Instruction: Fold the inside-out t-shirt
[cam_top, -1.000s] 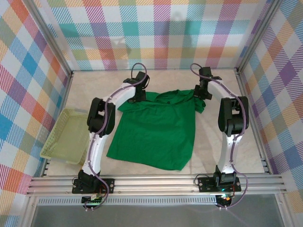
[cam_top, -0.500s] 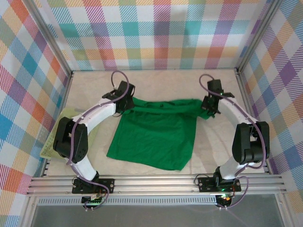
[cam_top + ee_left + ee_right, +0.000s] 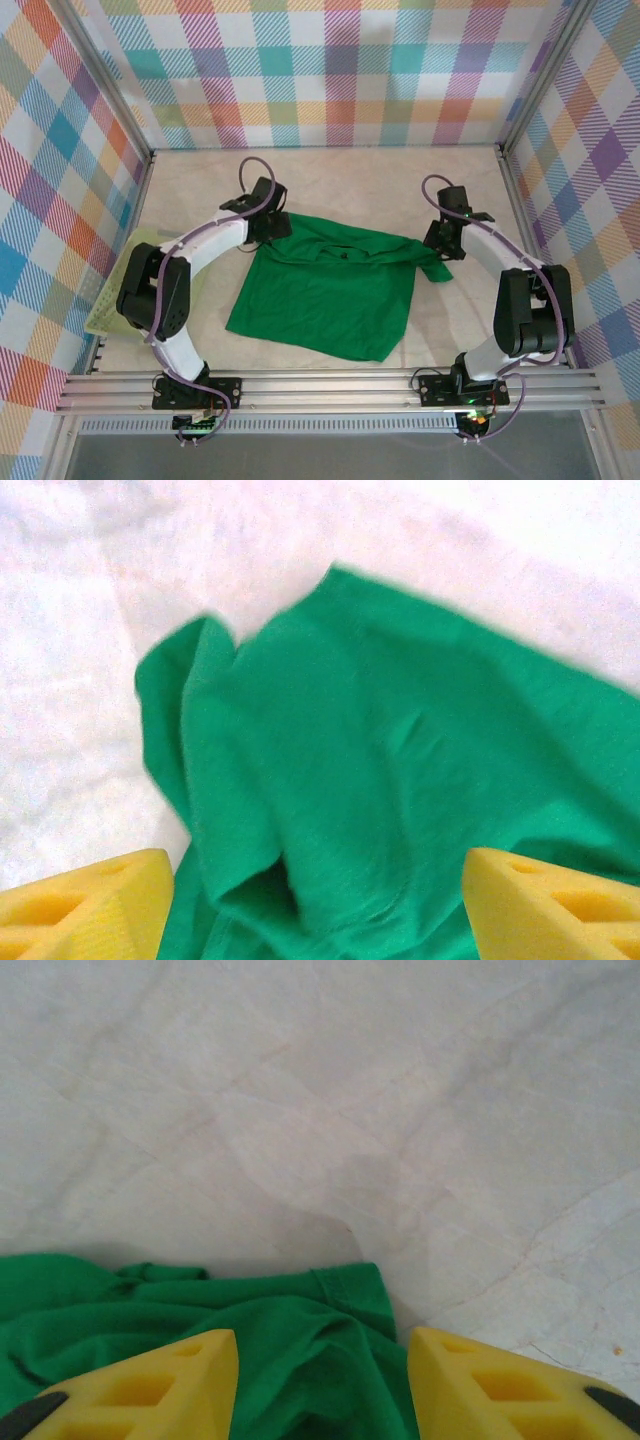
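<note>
The plain bright green cloth t-shirt (image 3: 325, 290) lies spread on the pale table (image 3: 340, 175) in the middle of the top view. Its rumpled collar-and-shoulder edge runs left to right across the frame, and the body reaches down toward the bottom edge, so that upper edge is the line the next fold turns on.

The left tool (image 3: 272, 222) sits at the upper-left corner of the shirt and the right tool (image 3: 440, 240) at the upper-right corner, beside the small sleeve flap that sticks out to the right. Each arm is nearest its own corner, and the cloth lies inward and downward in the frame from both.

In the left wrist view the left tool (image 3: 315, 870) has its yellow fingers (image 3: 90, 900) spread wide at the two bottom corners. Loose green folds lie beneath and between them, and nothing is pinched. In the right wrist view the right tool (image 3: 320, 1345) is also parted, less widely, with the hemmed sleeve edge lying slack in the gap and bare table beyond it.

A pale yellow-green mesh basket (image 3: 105, 310) stands at the left of the top view, well apart from the shirt.
</note>
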Available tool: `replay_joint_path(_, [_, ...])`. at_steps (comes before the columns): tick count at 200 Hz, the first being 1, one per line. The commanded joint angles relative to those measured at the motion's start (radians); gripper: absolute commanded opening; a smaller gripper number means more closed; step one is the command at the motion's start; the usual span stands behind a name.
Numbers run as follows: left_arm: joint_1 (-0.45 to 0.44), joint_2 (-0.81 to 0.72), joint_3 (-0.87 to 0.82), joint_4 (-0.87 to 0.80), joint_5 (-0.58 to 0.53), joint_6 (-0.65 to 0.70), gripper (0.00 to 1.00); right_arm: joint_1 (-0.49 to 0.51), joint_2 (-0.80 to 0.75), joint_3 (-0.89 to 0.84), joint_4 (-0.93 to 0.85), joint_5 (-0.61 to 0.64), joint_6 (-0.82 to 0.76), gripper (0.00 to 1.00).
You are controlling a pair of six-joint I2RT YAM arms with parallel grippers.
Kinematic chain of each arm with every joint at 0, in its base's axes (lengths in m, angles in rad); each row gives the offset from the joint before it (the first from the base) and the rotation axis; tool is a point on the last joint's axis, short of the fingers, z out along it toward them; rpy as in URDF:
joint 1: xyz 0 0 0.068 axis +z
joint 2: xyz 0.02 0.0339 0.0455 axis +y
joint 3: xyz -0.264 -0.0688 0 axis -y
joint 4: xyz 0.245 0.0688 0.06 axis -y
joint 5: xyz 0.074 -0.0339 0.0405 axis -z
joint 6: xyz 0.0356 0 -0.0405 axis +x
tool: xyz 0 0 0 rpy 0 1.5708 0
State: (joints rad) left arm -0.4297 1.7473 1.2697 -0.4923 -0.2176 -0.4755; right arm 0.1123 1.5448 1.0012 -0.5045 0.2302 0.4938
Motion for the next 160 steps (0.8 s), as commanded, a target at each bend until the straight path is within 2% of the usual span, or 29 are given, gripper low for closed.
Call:
replay_joint_path(1, [0.008,0.056,0.034,-0.015,0.012,0.003,0.75,-0.003,-0.010,0.016,0.018,-0.035,0.003,0.52])
replay_joint_path(34, [0.008,0.106,0.028,-0.001,0.055,-0.009,0.68,-0.003,0.019,0.008,0.037,-0.080,0.003,0.54])
replay_joint_path(55, [0.009,0.130,0.031,0.002,0.048,-0.008,0.57,-0.003,0.050,0.008,0.046,-0.103,0.005,0.54])
replay_joint_path(87, [0.008,0.127,0.033,0.004,0.044,-0.008,0.33,-0.003,0.084,0.019,0.048,-0.112,0.001,0.42])
replay_joint_path(120, [0.008,0.089,0.027,0.005,0.040,-0.003,0.16,-0.003,0.081,0.016,0.054,-0.134,-0.001,0.22])
replay_joint_path(148, [0.008,0.033,0.013,-0.001,0.026,-0.004,0.04,-0.002,0.029,0.011,0.035,-0.113,-0.001,0.00])
replay_joint_path(160, [0.008,-0.002,0.004,0.001,0.020,-0.004,0.00,-0.002,-0.012,0.013,0.016,-0.082,-0.004,0.00])
